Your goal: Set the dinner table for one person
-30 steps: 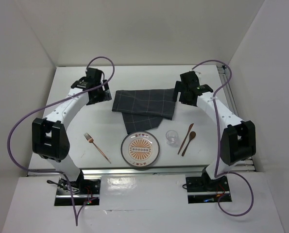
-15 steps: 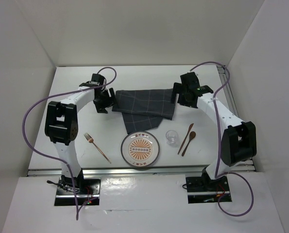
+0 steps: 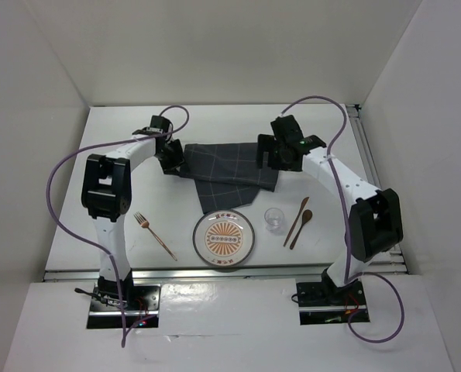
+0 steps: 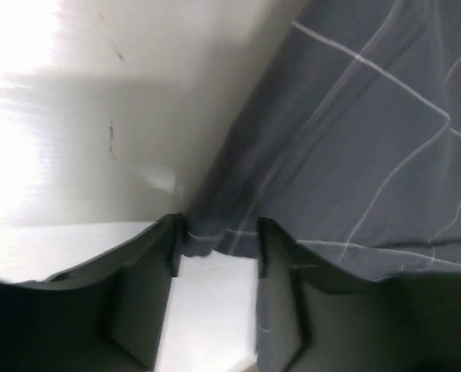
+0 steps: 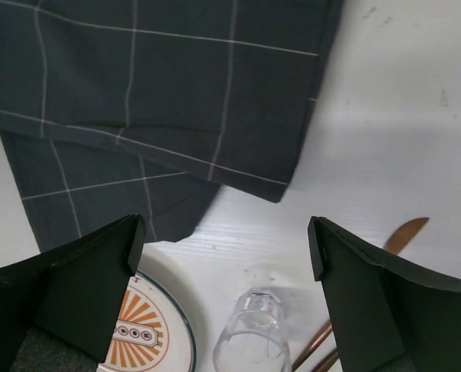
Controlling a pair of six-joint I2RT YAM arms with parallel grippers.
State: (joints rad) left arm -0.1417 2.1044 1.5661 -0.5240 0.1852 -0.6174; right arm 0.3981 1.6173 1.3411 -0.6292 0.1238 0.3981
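A dark grey checked cloth (image 3: 230,172) lies crumpled on the white dinner table (image 3: 118,147), behind the plate (image 3: 225,239). My left gripper (image 3: 173,160) is low at the cloth's left edge. In the left wrist view it (image 4: 217,240) is open, and a corner of the cloth (image 4: 354,139) lies between its fingertips (image 4: 170,242). My right gripper (image 3: 267,153) hovers over the cloth's right edge. In the right wrist view it (image 5: 226,234) is wide open and empty above the cloth (image 5: 160,85) and the table (image 5: 400,116).
A patterned plate (image 5: 149,333) sits at the front middle, with a clear glass (image 3: 274,219) to its right, which also shows in the right wrist view (image 5: 252,333). A copper fork (image 3: 155,235) lies left of the plate. A knife (image 3: 296,220) and a spoon (image 3: 301,228) lie right of the glass. White walls enclose the table.
My left arm has folded inward and its gripper has come down to the cloth's left edge. My right gripper has moved left, over the cloth's right edge.
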